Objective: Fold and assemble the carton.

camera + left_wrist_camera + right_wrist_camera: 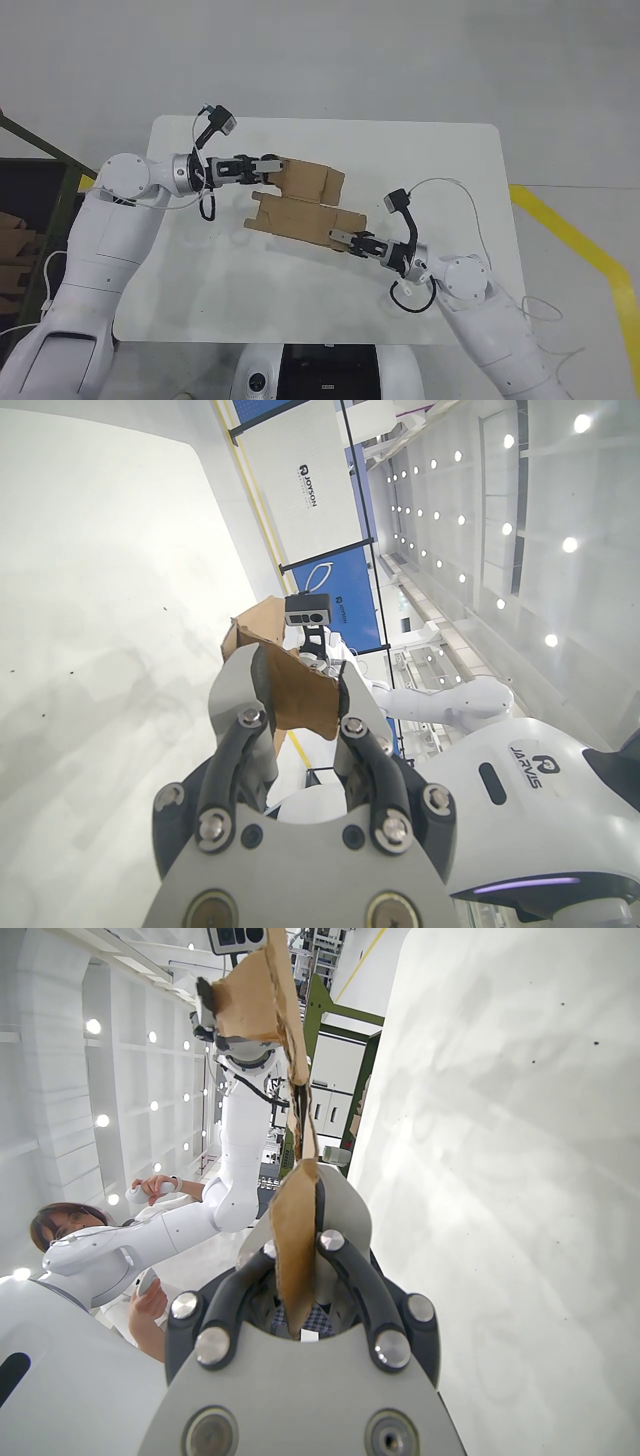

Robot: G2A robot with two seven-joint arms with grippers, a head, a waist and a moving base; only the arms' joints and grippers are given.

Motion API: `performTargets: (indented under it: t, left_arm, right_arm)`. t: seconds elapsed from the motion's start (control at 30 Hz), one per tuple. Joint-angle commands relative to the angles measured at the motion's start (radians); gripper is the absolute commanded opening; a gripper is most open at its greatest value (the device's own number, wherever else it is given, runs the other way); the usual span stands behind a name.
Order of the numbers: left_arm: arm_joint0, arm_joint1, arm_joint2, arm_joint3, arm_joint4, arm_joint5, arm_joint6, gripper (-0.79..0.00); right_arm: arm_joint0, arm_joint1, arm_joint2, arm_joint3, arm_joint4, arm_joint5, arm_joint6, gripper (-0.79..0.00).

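Observation:
A brown cardboard carton, partly folded, hangs above the middle of the white table, held by my right gripper alone. My left gripper is closing on its far-left flap; in the left wrist view the carton flap sits between the still-open fingers. My right gripper holds the near-right flap; in the right wrist view the thin carton edge runs between the shut fingers, and the carton's other end shows farther off.
White cables loop over the table's right side from the right arm. Yellow floor tape runs right of the table. A dark rack stands off the left edge.

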Motion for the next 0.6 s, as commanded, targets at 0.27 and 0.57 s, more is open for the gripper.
performTargets:
  t: [0.27, 0.57]
  left_arm:
    - [0.013, 0.008, -0.004, -0.012, 0.081, 0.012, 0.021, -0.493]
    - [0.026, 0.016, -0.005, -0.038, 0.132, 0.018, 0.023, -0.643]
  right_arm:
    - [-0.004, 0.006, 0.001, -0.012, -0.035, 0.003, -0.004, -0.785]
    - [-0.011, 0.011, 0.004, -0.029, -0.052, 0.011, -0.009, -0.785]
